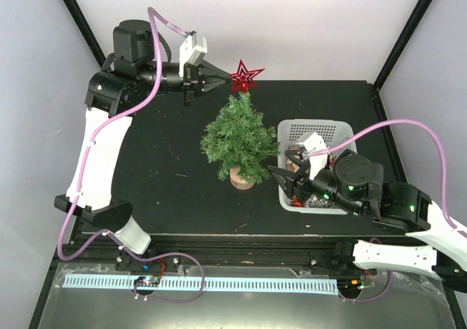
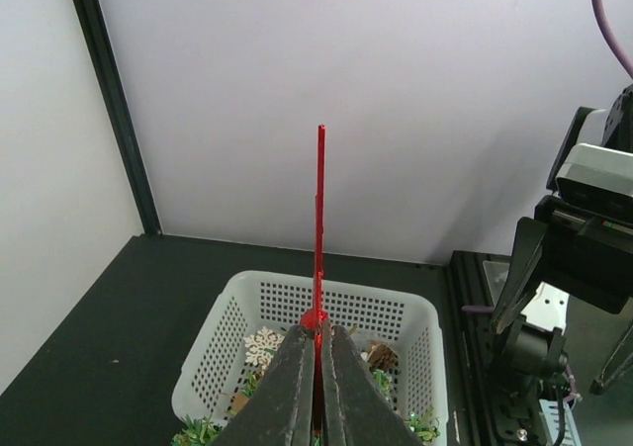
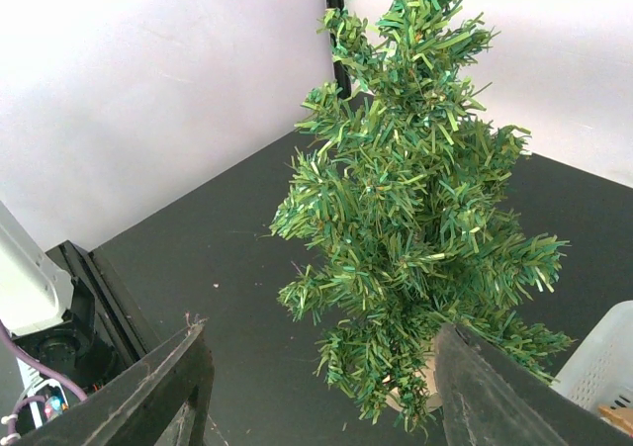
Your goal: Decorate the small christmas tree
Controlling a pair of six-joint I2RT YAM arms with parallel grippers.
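The left gripper [image 1: 217, 84] is being used to clamp a red star [image 1: 246, 76]. In the left wrist view the star is being seen edge-on, as a thin red strip rising from between the closed fingers. The star is being held at the top of the small christmas tree [image 1: 239, 136]; whether it is touching the tip cannot be told.

The right gripper [image 1: 279, 174] is being held well above the table with its jaws part open and nothing between them. It is being pointed at the tree's lower branches, which are being framed by the two fingers in the right wrist view.

The tree is standing upright on its round stump base [image 1: 242, 177] near the middle of the black table [image 1: 160, 161], just left of the white basket [image 1: 343, 128]. Small ornaments are lying in the basket, a white snowflake [image 2: 262, 345] among them.
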